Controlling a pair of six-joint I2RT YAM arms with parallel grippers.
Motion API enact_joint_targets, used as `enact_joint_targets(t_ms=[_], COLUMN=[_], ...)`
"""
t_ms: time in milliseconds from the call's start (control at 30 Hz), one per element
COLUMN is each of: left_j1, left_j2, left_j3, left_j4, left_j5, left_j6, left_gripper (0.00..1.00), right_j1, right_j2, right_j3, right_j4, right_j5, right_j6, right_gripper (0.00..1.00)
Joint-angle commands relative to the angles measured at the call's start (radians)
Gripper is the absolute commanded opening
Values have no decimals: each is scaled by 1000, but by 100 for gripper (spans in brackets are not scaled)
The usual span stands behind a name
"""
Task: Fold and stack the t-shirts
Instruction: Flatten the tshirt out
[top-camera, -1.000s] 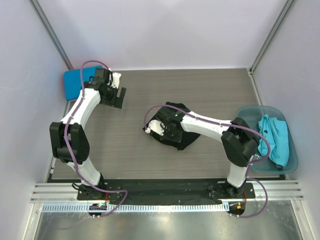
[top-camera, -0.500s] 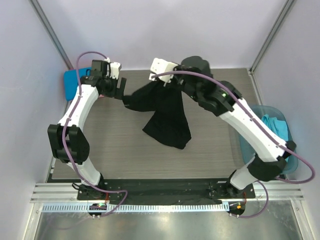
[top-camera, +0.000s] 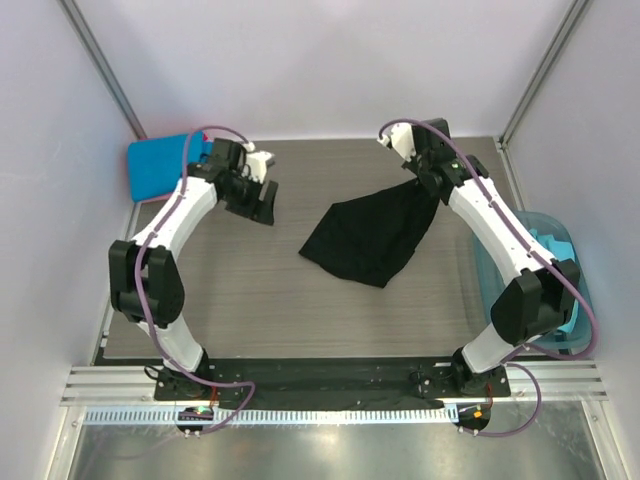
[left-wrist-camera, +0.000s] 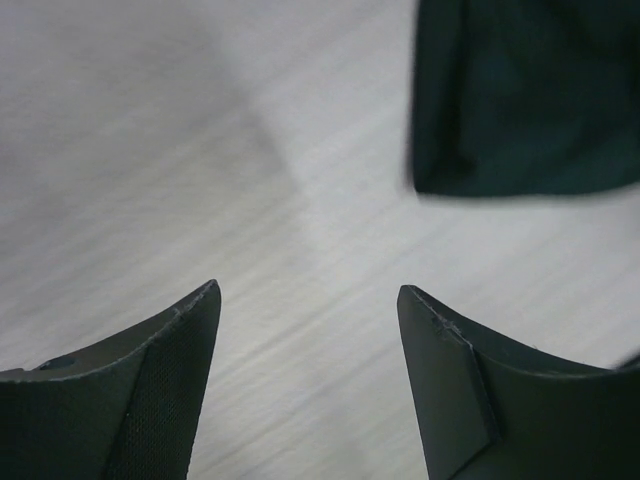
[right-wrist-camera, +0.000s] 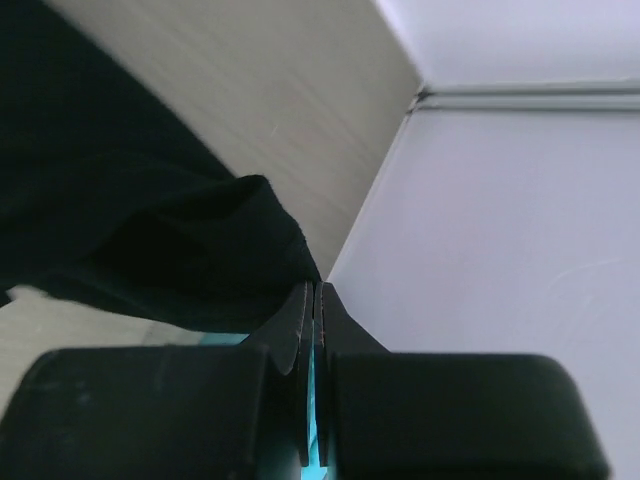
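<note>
Since a moment ago the black shirt (top-camera: 372, 235) has swung right, its lower part draped on the table (top-camera: 250, 290). The right pincer (right-wrist-camera: 313, 290) clamps its top corner (jaws together); the left pincer (left-wrist-camera: 308, 300) gapes, empty.

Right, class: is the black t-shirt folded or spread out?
Not folded: the black t-shirt hangs loosely spread, one edge pinched in the shut right claw.

Here are a black t-shirt (top-camera: 365, 240), a bright blue t-shirt (top-camera: 155, 165), a teal tub (top-camera: 545, 216)
</note>
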Motion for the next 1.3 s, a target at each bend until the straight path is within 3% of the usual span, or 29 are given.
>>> enact_joint_targets(t_ms=[0,200,433,733,833,933,967,1067,1267], left_j1=[-65,-110,-185,-237,-252,-257,-259,-256,-219], left_j2=[59,237,435,578,609,597,592,557,327], left_j3=[-26,96,362,479,502,491,488,491,515], left_j4=[-24,-41,-133,-179,-195,-190,-192,-208,-285], left_j5=[87,219,280,300,300,300,299,293,219], left_j6=[30,-6,-14,-19,-17,-17,-17,-3,88], left_gripper=[71,61,61,61,54,40,24,0,0], right_j1=[7,7,-1,-25,-33,-37,-39,-44,-67], right_j2=[-53,-33,-26,-18,-13,-13,-13,-18,-26], right_j3=[-19,-25,-42,-57,-53,-45,-45,-45,21], right_j4=[30,5,2,1,1,2,2,2,-1], right_j5=[-30,-45,-47,-61,-61,-61,-61,-55,-61], right_j6=[58,64,66,77,81,84,86,84,141], right_gripper=[1,1,1,1,1,1,1,1,1])
